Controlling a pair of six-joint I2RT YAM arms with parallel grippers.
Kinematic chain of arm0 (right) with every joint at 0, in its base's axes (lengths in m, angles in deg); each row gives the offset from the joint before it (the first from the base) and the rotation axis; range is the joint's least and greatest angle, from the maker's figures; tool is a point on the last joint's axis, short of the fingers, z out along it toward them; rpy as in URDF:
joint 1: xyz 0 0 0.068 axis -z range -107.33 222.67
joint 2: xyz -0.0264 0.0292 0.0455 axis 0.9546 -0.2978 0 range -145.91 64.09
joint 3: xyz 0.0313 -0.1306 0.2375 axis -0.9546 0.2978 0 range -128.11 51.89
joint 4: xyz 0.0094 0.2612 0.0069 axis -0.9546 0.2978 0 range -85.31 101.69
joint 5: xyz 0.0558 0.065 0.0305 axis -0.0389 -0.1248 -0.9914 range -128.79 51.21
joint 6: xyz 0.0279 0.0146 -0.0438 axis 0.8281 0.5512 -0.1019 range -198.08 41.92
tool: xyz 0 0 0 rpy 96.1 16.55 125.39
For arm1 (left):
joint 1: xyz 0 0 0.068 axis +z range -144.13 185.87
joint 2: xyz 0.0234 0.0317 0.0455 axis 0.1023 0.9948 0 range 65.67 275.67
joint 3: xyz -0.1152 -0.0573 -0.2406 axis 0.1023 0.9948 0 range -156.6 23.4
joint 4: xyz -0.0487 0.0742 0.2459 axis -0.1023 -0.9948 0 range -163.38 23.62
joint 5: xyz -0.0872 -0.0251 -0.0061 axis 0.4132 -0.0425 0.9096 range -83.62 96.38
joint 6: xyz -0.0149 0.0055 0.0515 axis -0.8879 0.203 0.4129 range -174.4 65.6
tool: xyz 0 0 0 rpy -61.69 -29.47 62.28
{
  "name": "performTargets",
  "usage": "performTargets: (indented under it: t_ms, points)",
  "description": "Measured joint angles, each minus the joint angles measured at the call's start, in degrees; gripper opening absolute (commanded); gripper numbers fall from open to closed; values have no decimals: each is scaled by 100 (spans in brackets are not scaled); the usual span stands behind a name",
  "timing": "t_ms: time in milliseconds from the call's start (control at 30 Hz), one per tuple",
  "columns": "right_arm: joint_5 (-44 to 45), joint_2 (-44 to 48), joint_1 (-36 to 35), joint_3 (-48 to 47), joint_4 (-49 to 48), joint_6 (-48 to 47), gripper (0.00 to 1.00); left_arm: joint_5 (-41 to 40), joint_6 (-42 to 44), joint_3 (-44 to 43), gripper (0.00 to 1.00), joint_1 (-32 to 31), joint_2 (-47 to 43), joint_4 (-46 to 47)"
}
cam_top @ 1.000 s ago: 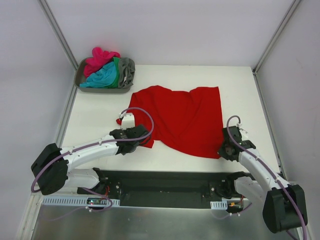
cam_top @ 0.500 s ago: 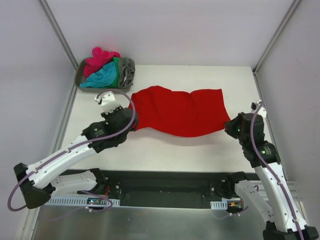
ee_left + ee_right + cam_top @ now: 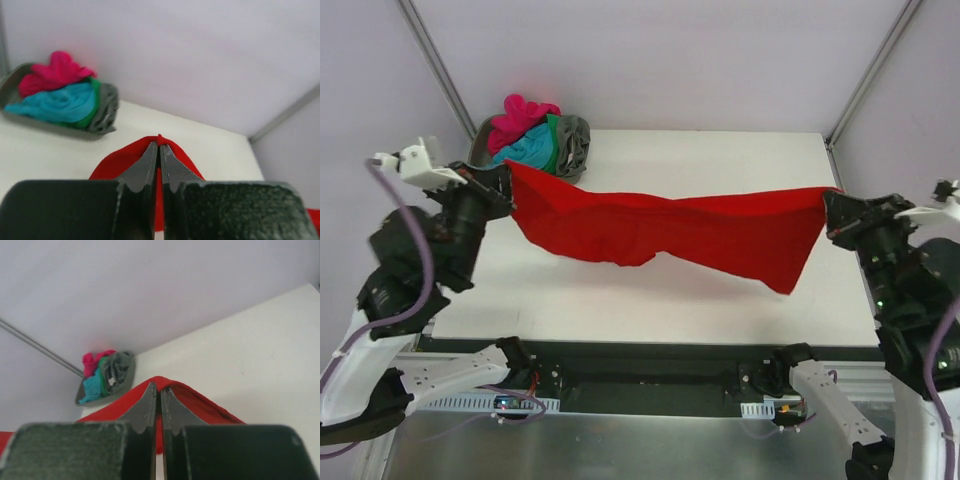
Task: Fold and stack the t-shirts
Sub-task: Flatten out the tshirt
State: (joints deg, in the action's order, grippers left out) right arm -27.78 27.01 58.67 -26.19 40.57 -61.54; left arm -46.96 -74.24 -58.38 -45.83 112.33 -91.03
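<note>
Red t-shirt (image 3: 670,230), stretched above counter (image 3: 720,160), ends pinched by left jaws and right jaws. Other t-shirts (image 3: 530,135) heaped in tray (image 3: 11,82), counter's far-left corner.

T-shirt (image 3: 670,232) stretched between left gripper (image 3: 508,172), right gripper (image 3: 826,201), above table (image 3: 720,160); tray (image 3: 50,124) with t-shirt pile (image 3: 535,135) behind left gripper.

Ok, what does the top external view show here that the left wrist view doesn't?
Only top external: the bright red cloth t-shirt stretched between the left gripper and right gripper, sagging mid-span above the white table. Only left wrist: a close look at the left jaws shut on the shirt's red edge. Both: that shirt, plus the grey plastic tray heaped with pink, teal, green and grey t-shirts.
</note>
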Motion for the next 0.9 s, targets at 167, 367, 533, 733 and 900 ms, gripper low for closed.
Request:
performTargets:
  t_ms: [167,367,533,733,900]
  points:
    - [-378,-111,2,-1182,208,-142,1,1572,911,-975,0,0,-177,374]
    - [-741,-365,4,-2260,396,-232,1,2494,1639,-2581,0,0,321,645]
    - [-721,-518,2,-2623,396,-337,1,2793,2218,-3405,0,0,879,817]
    - [-79,-828,4,-2107,326,-457,1,2238,3145,-3051,0,94,1679,1554]
    - [654,-1757,52,-1250,155,-566,1,2332,2924,-2549,0,1440,3008,1808]
